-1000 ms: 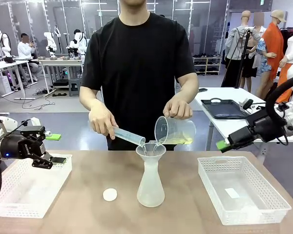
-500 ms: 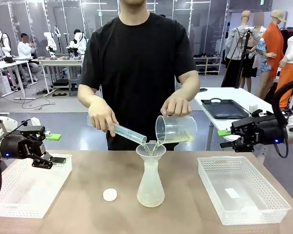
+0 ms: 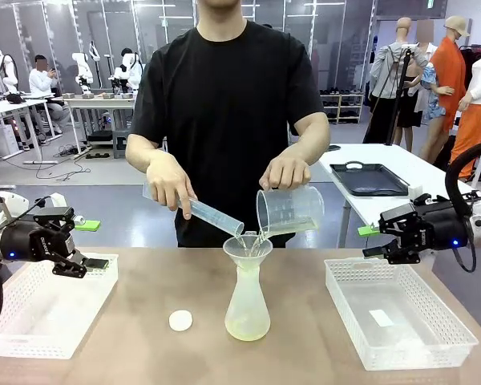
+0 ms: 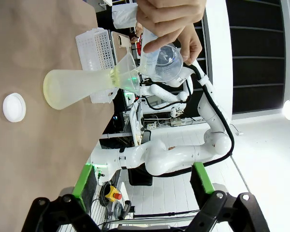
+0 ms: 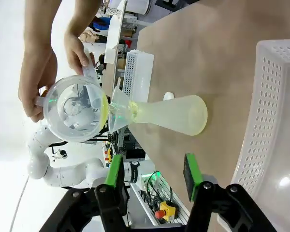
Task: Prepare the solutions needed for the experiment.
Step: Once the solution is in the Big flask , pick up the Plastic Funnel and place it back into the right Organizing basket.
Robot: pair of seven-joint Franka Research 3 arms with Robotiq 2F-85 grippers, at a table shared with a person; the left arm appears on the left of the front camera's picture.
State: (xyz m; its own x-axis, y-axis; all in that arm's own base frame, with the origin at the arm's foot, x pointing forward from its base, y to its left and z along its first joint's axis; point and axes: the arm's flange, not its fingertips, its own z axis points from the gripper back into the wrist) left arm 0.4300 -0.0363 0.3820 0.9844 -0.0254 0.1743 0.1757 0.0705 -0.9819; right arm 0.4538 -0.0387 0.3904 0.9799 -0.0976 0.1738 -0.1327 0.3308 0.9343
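I am seeing the pale yellow-green solutions (image 3: 246, 327) sitting low in the cloudy plastic flask (image 3: 247, 293) on the table (image 3: 144, 341), probably light and sloshy, best held by its neck, my left fingers (image 3: 86, 225) and right fingers (image 3: 368, 231) hanging open, empty.

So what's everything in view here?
Translucent plastic conical flask: one, milky, centre of table.
Clear plastic funnel: one, in flask's neck.
Pale yellow-green liquid: shallow layer in flask bottom.
Clear plastic beaker: one, tilted over funnel.
Clear measuring cylinder: one, tilted over funnel.
Small white round cap: one, left of flask.
White perforated plastic baskets: two, table's ends.
Person's hands: two, holding beaker, cylinder.
Left gripper: black, open, by left basket.
Right gripper: black, open, by right basket.
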